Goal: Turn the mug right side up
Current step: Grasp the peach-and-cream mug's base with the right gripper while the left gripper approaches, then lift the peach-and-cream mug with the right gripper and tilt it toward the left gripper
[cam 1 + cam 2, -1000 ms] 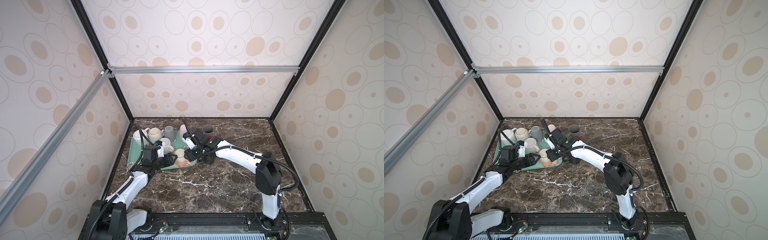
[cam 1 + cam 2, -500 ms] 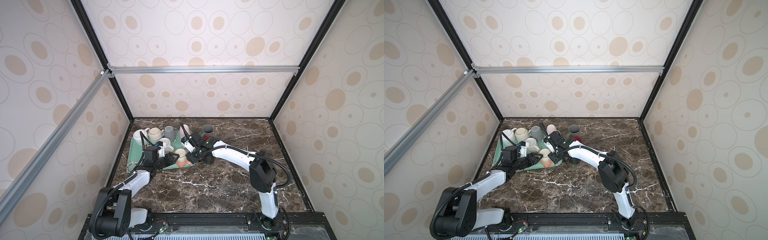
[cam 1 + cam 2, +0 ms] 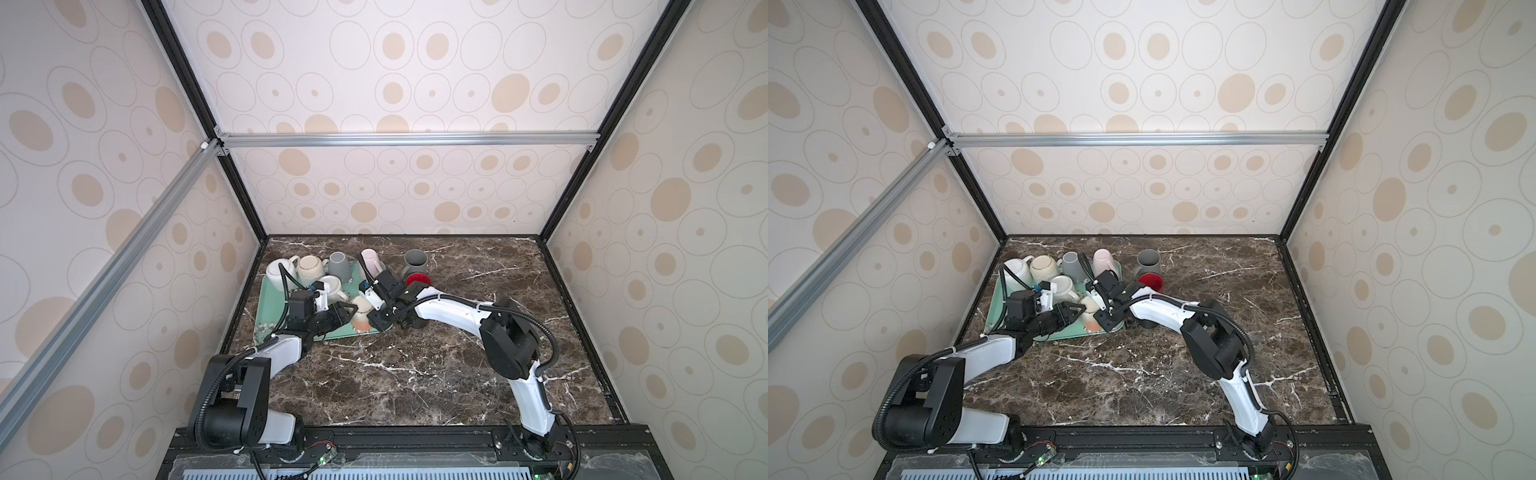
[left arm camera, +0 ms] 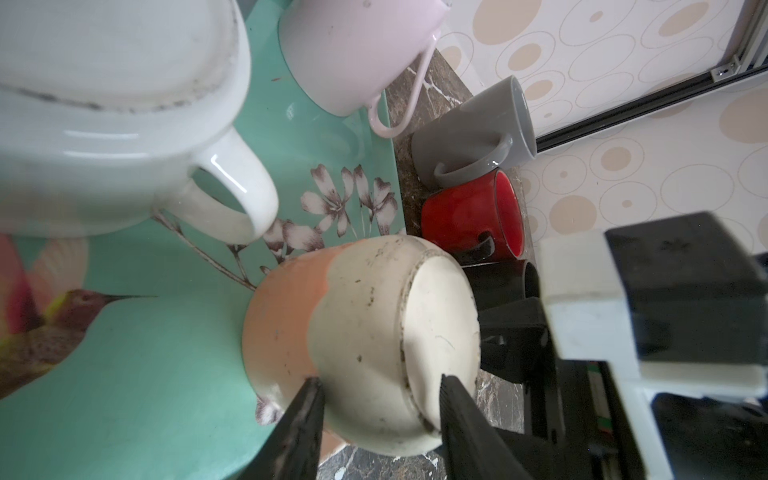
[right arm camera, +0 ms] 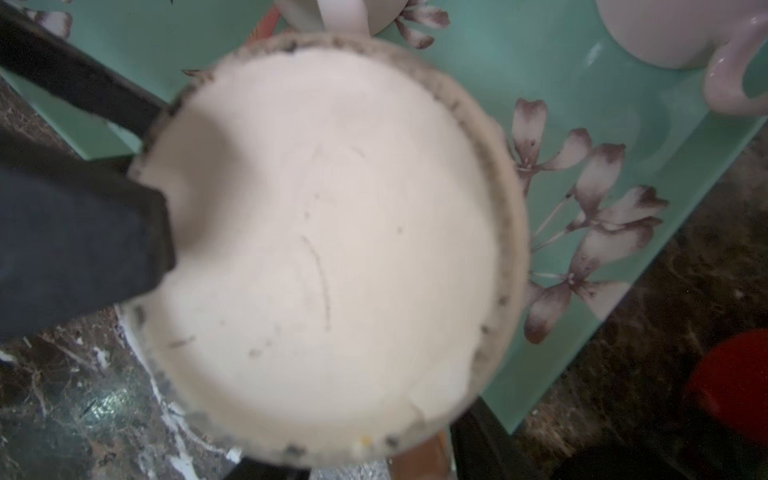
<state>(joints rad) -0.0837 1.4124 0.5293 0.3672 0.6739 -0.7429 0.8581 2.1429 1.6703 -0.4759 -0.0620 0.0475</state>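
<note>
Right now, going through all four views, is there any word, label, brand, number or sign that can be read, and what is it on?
No readable text in any view.
green tray: printed hummingbird and blossoms only, no lettering.
cream and peach mug, upturned base: scuffs and scratches, no maker's mark.
Anything finer in both top views is too small to tell.

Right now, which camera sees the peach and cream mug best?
The left wrist view: the mug shows nearly whole, tipped, side and base. The right wrist view shows only its blurry base; in both top views it is tiny.
</note>
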